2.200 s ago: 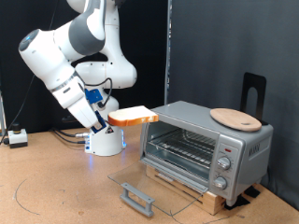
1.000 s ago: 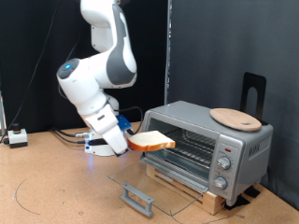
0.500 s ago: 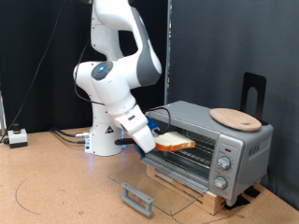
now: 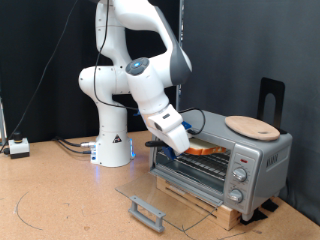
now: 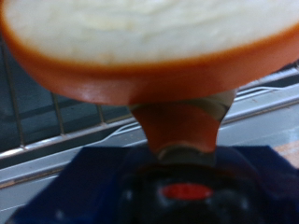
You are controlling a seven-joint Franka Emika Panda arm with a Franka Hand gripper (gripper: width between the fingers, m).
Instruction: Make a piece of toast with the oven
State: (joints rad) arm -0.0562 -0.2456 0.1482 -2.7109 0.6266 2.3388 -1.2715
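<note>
The tool [image 4: 184,143], right of frame centre, holds the piece of toast [image 4: 206,147] flat on a spatula, edge-first inside the oven [image 4: 255,152], clearing its rack.

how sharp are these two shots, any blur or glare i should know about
Exterior view: evenly lit and sharp, the boxy silver-grey toaster oven shows soft sheen, no harsh glare. Wrist view: the pale, orange-crusted bread slice on the spatula held in the tool fills the frame, soft and out of focus; the wire rack behind is dim and slightly blurred.
</note>
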